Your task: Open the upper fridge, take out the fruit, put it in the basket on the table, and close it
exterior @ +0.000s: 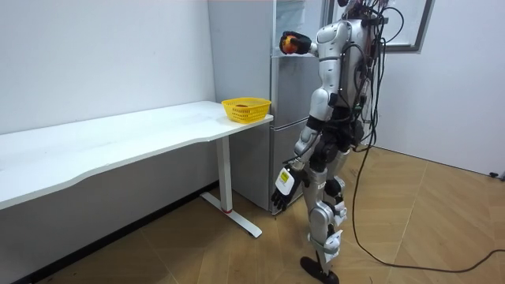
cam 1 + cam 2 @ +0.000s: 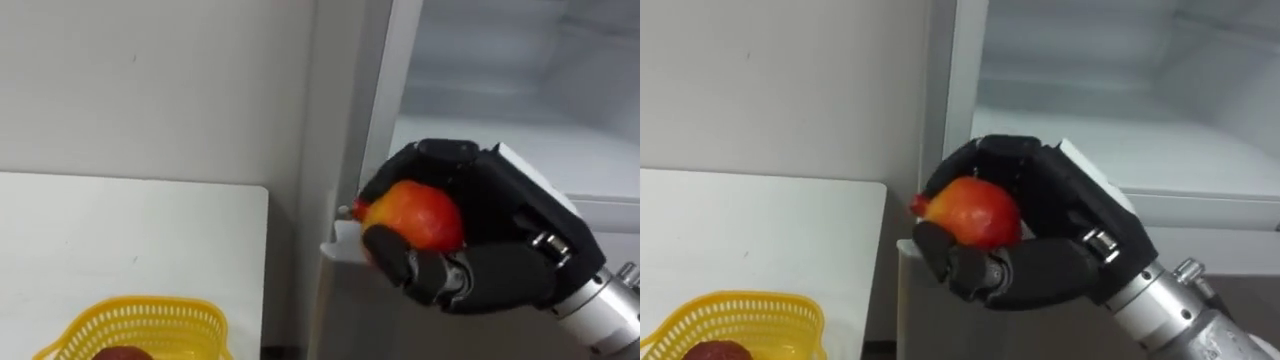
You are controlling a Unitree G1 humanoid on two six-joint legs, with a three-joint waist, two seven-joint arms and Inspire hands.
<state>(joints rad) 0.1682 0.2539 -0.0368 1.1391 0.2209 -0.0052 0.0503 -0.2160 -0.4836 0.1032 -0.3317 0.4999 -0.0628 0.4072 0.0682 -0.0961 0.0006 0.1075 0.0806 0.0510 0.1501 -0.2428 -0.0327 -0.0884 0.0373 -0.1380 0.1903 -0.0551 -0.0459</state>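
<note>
My right hand is shut on a red and orange fruit, held in front of the open upper fridge near its left edge. The room view has the same fruit raised at the fridge, with the robot standing before it. A yellow basket sits on the white table to the left, with a dark red fruit in it. My left hand hangs at my side.
The upper fridge compartment shows bare white shelves. The table's right edge stands close to the fridge's side. A white wall runs behind the table. Wooden floor lies around the robot.
</note>
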